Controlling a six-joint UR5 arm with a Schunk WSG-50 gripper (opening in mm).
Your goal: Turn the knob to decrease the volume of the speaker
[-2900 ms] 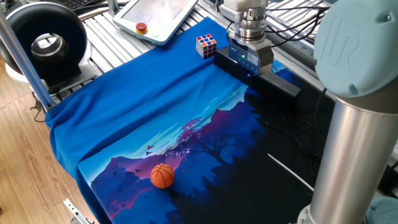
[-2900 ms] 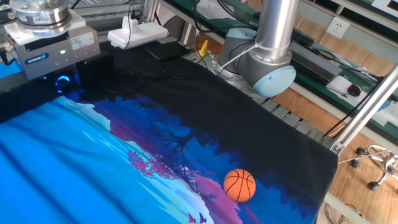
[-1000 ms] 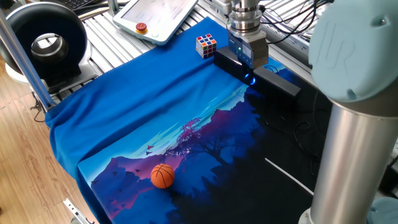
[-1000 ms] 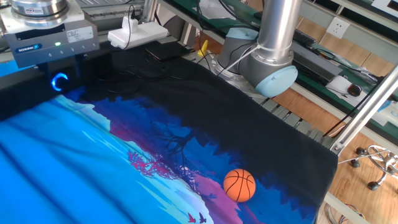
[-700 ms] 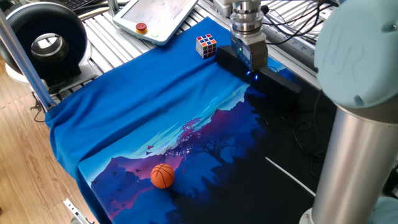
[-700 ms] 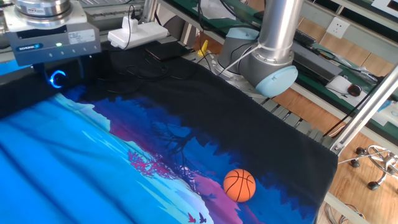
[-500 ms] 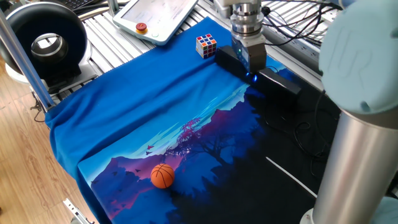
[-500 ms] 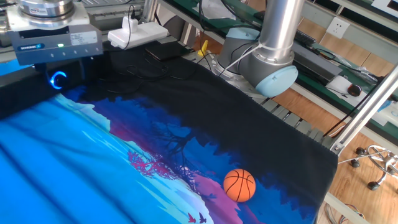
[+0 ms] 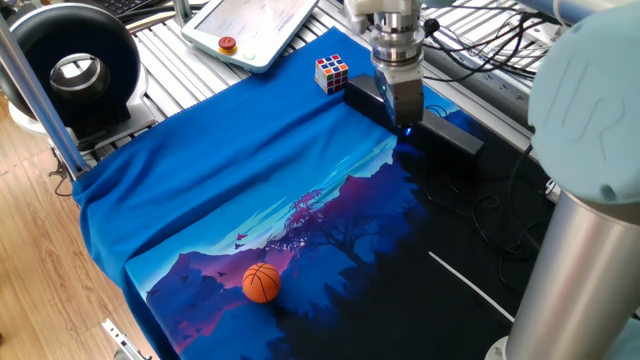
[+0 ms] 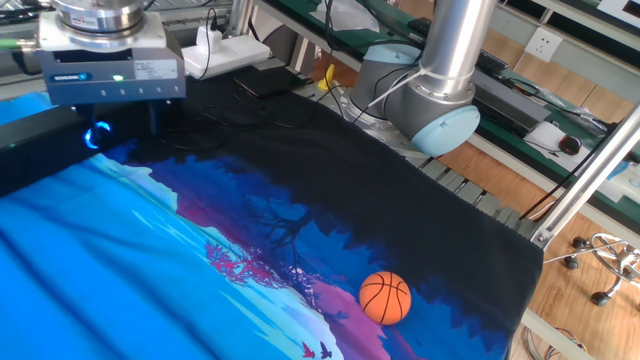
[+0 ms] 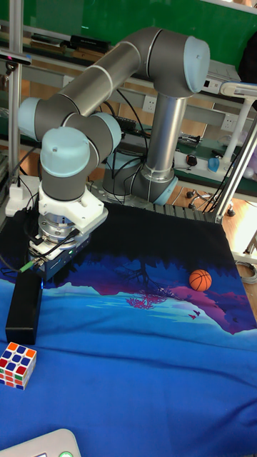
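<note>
1. The counter (image 9: 250,190) is covered by a blue and black printed cloth that spans most of every view.
2. The robot arm (image 11: 135,64) bends down from its base at the back of the counter to the speaker's middle.
3. The speaker (image 9: 440,135) lies flat along one edge of the cloth, a long black bar running away from the puzzle cube; in the tall fixed view its dark end (image 11: 23,307) shows just beside the cube.
4. The claw (image 10: 110,110) points straight down onto the speaker's top, its grey body directly above the knob. Its fingers are hidden under the body, so whether they are clenched on the knob cannot be told.
5. The orange ball (image 9: 261,282) rests on the cloth's purple part, well apart from the speaker.
6. The puzzle cube (image 9: 332,73) sits on the blue cloth, near the speaker's end.
7. The knob (image 10: 96,136) shows only as a glowing blue arc below the claw's body, on the speaker.
</note>
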